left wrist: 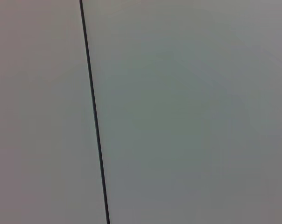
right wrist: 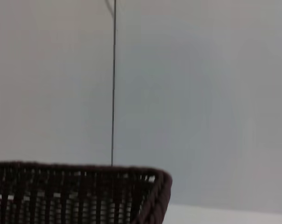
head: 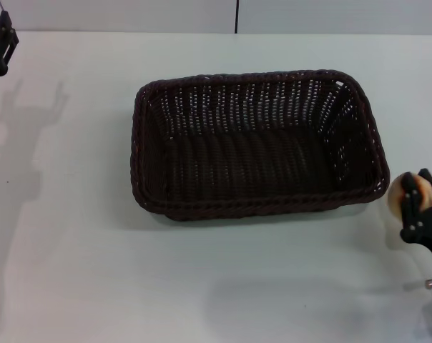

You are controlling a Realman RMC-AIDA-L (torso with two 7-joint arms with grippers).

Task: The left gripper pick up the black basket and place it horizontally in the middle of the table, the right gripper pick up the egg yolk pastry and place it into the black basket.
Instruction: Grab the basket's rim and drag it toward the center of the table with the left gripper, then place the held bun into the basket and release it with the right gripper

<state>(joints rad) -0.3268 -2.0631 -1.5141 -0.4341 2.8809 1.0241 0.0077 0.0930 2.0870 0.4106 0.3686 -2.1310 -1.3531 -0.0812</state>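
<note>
The black basket [head: 259, 143] lies lengthwise across the middle of the white table [head: 73, 236], empty inside. Its far rim and wall also show in the right wrist view [right wrist: 85, 191]. My right gripper [head: 416, 204] is at the right edge of the head view, just right of the basket's near right corner, shut on the egg yolk pastry [head: 398, 196], a pale cream ball held above the table. My left gripper [head: 0, 46] is parked at the far left top corner, away from the basket.
A pale wall with a thin dark vertical seam [head: 237, 16] stands behind the table; the seam also shows in the left wrist view [left wrist: 94, 121] and the right wrist view [right wrist: 113, 84]. The left arm's shadow [head: 23, 143] falls on the table's left side.
</note>
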